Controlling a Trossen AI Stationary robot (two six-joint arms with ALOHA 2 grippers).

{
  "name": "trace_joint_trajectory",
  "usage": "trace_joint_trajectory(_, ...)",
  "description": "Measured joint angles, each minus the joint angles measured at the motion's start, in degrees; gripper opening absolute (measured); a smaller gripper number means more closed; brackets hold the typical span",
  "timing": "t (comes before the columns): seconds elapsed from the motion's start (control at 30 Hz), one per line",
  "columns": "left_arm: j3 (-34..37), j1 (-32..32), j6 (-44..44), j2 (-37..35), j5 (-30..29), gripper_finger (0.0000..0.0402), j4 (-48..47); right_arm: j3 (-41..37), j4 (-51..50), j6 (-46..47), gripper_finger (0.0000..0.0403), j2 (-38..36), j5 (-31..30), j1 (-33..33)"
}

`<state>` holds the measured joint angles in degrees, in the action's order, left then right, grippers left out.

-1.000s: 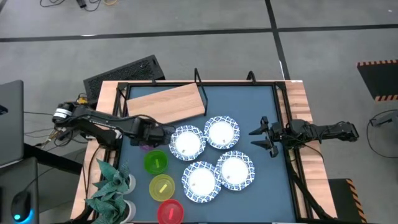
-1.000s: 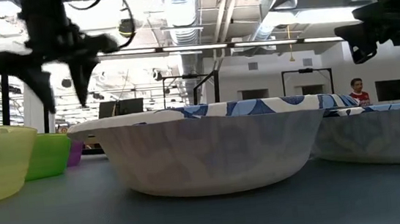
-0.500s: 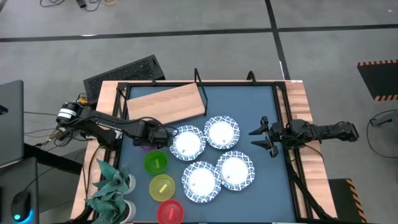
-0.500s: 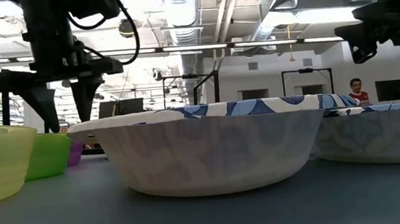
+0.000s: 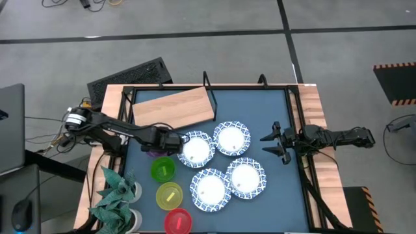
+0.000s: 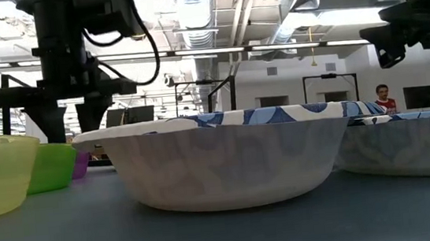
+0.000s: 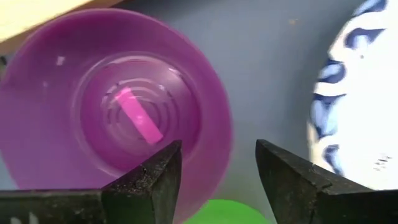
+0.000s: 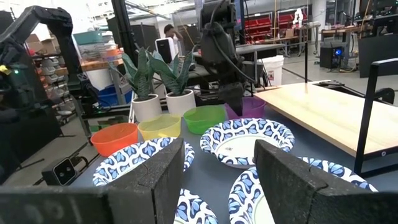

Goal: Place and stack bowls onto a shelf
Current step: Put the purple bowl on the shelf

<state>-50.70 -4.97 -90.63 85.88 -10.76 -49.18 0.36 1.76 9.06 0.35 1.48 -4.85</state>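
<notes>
Near the tabletop's left edge, the left gripper [image 7: 217, 180] straddles the purple bowl's [image 7: 118, 99] rim, jaws about half open and already closing. Right gripper [image 5: 276, 142] waits, jaws apart.

No words, numbers, labels or brand marks can be read in any of the views. The blue markings on the rims of the shallow white bowls [image 5: 196, 149] are ornament, not lettering. The pink strip stuck inside the small purple plastic bowl [image 7: 118, 118] carries no print that can be made out.
</notes>
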Motion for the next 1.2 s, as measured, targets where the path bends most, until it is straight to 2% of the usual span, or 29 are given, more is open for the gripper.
trace_joint_trajectory(0.13,0.0,0.0,0.4,0.6,0.0,0.0185,0.1,0.0,0.0,0.0,0.0220,0.0,0.0,0.0)
trace_joint_trajectory(0.23,0.0,0.1,0.4,0.5,-0.1,0.0166,-0.2,0.0,0.0,0.0,0.0220,0.0,0.0,0.0)
trace_joint_trajectory(0.67,0.0,0.1,3.9,0.5,-0.1,0.0010,0.2,0.0,0.0,0.0,0.0220,0.0,0.0,0.0)
trace_joint_trajectory(1.2,-0.1,-0.2,4.0,0.5,1.4,0.0000,0.9,0.0,0.0,0.0,0.0220,0.0,0.0,0.0)
